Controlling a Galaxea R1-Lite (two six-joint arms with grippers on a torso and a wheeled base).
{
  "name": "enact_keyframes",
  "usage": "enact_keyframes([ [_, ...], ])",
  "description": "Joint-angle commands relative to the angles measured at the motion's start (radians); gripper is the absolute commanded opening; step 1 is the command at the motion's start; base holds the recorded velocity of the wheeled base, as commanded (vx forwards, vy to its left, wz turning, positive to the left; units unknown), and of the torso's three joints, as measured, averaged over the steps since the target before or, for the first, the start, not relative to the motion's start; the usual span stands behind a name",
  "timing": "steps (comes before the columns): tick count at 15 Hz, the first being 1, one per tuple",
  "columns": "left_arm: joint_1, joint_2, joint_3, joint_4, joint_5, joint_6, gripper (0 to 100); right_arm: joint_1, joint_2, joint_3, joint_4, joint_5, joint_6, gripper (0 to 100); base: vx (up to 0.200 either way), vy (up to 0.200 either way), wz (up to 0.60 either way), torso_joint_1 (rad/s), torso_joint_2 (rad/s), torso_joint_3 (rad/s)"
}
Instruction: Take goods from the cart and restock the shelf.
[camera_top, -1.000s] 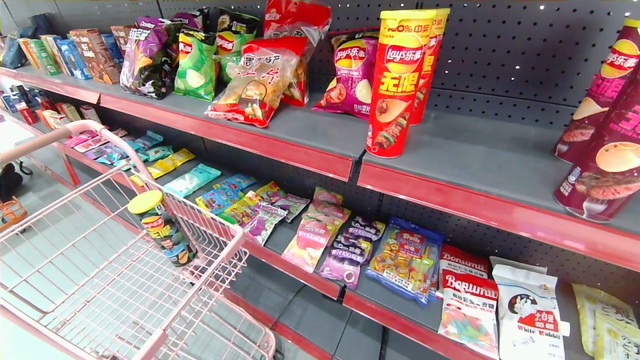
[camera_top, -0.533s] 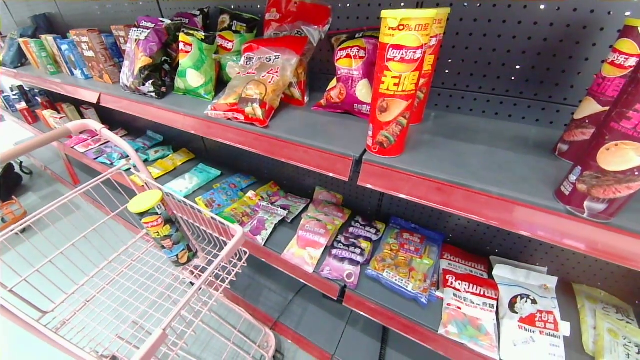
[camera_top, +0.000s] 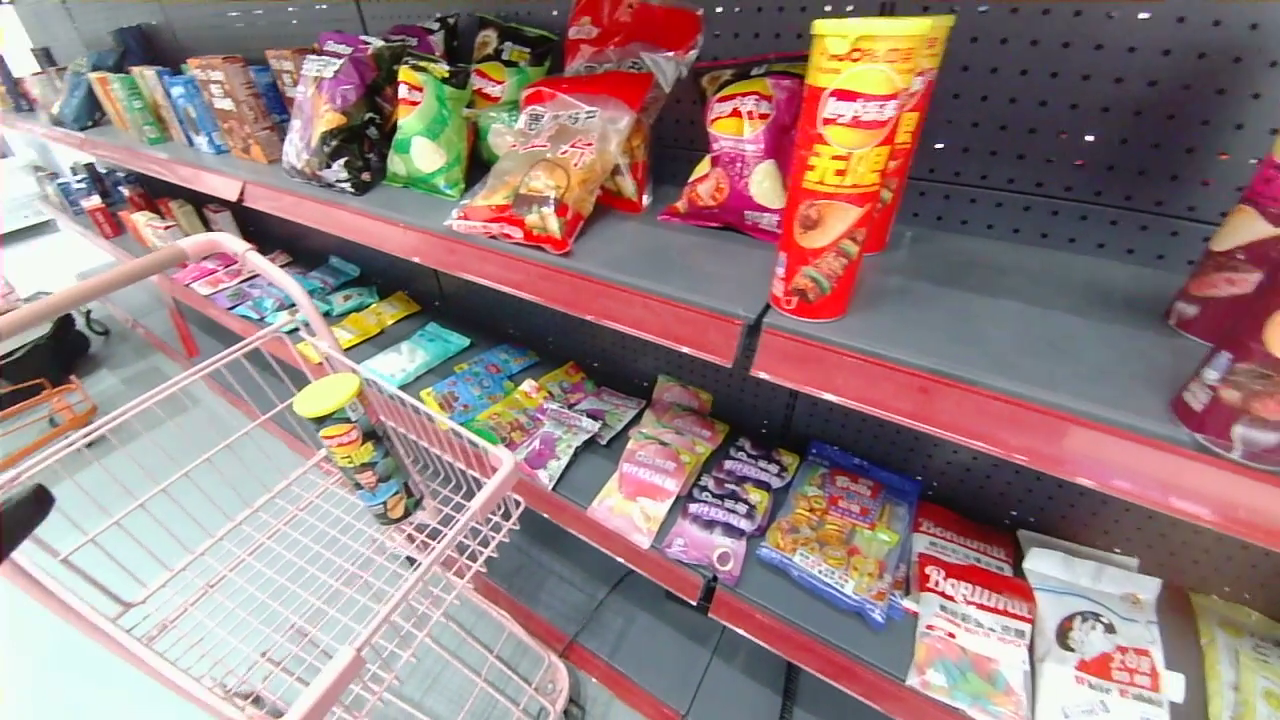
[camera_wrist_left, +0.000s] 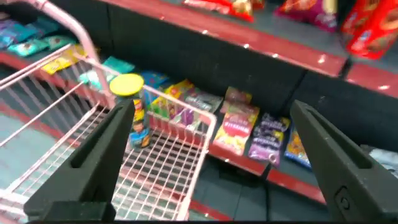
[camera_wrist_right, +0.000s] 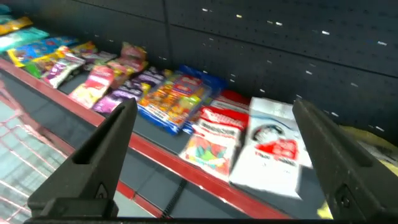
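Observation:
A chip can (camera_top: 360, 450) with a yellow lid stands upright in the far corner of the pink wire cart (camera_top: 455, 440). The left wrist view shows the same can (camera_wrist_left: 134, 112) inside the cart's rim (camera_wrist_left: 180, 109). My left gripper (camera_wrist_left: 211, 107) hovers open and empty, above the cart and short of the can. A dark tip of my left arm (camera_top: 20, 515) pokes in at the head view's left edge. My right gripper (camera_wrist_right: 214, 104) is open and empty, facing the lower shelf's candy bags (camera_wrist_right: 177, 99).
On the upper shelf (camera_top: 1000, 300), red chip cans (camera_top: 850, 170) stand left of a bare stretch, with purple cans (camera_top: 1235, 300) to its right. Chip bags (camera_top: 540, 170) and boxes fill that shelf further left. The cart's handle (camera_top: 120, 280) rises at the near left.
The head camera has shifted, so the whole picture slid to the right. A dark tip of my left arm has come in at the left edge. The can stands unmoved in the cart.

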Motion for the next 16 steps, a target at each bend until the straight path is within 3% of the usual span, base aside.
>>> enact_keyframes([
  [1,0.0,0.082,0.005,0.0,0.003,0.001,100,0.0,0.001,0.0,-0.001,0.001,-0.001,100,0.0,0.0,0.6,0.017,0.01,0.007],
  [3,0.027,0.158,0.004,-0.001,0.008,0.013,100,0.0,0.001,0.0,-0.001,0.001,-0.001,100,0.0,0.0,0.0,0.0,0.0,0.0],
  [6,0.187,0.373,-0.071,-0.03,0.01,0.036,100,0.0,0.001,0.0,-0.001,0.001,0.001,100,0.0,0.0,0.0,0.0,0.0,0.0],
  [7,0.268,0.514,-0.123,-0.081,0.002,0.056,100,0.0,0.001,0.0,-0.001,0.001,0.001,100,0.0,0.0,0.0,0.0,0.0,0.0],
  [8,0.302,0.632,-0.154,-0.15,-0.01,0.058,100,0.0,0.001,0.0,-0.003,0.001,0.001,100,0.0,0.0,0.0,0.0,0.0,0.0],
  [10,0.323,0.772,-0.172,-0.256,-0.06,0.07,100,0.0,0.001,0.0,-0.001,0.001,0.001,100,0.0,0.0,0.0,0.0,0.0,0.0],
  [11,0.323,0.866,-0.168,-0.299,-0.119,0.105,100,0.0,0.001,0.0,-0.001,0.001,0.001,100,0.0,0.0,0.0,0.0,0.0,0.0],
  [13,0.322,0.994,-0.171,-0.371,-0.218,0.124,100,0.0,0.001,0.0,-0.001,-0.001,0.001,100,0.0,0.0,0.0,0.0,0.0,0.0],
  [14,0.32,1.048,-0.172,-0.418,-0.228,0.131,100,0.0,0.001,0.0,-0.001,-0.001,0.001,100,0.0,0.0,0.0,0.0,0.0,0.0],
  [16,0.319,1.232,-0.174,-0.638,-0.236,0.193,100,0.0,0.001,0.0,-0.001,-0.001,0.001,100,0.0,0.0,0.0,0.0,0.0,0.0],
])
